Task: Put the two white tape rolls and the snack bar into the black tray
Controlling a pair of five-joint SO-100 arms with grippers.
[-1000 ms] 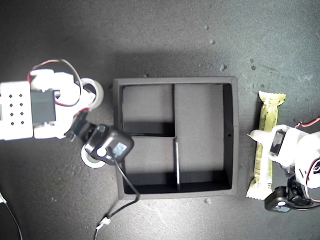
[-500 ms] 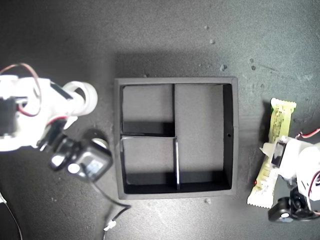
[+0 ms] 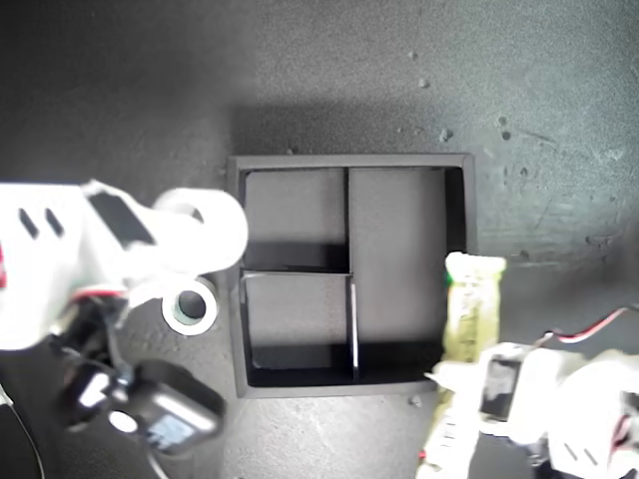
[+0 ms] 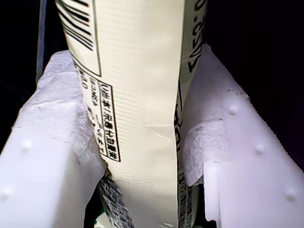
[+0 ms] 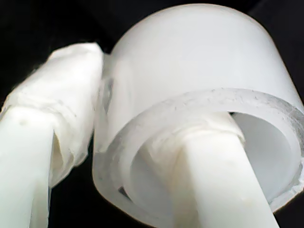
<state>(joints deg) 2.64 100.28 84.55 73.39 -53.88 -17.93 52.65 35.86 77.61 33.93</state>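
Observation:
The black tray (image 3: 349, 160) lies in the middle of the exterior view, all its compartments bare. My first gripper (image 3: 469, 384) is shut on the snack bar (image 3: 467, 309), whose upper end hangs by the tray's wall at the exterior view's right. Up close, the cream wrapper (image 4: 142, 95) is pinched between both padded fingers (image 4: 57, 118). My second gripper (image 3: 190, 235) is shut on the wide white tape roll (image 3: 205, 235), just off the tray's wall at the exterior view's left; one finger (image 5: 213, 166) passes through the roll (image 5: 190, 57). The smaller tape roll (image 3: 190, 306) lies on the mat below it.
A dark grey mat (image 3: 329, 70) covers the surface. The second arm's black camera module hangs low in the exterior view, at its left. Small specks dot the mat at the exterior view's upper right.
My second gripper has lifted the wide roll and carried it toward the tray, uncovering the smaller roll. My first gripper has raised the snack bar and swung it toward the tray.

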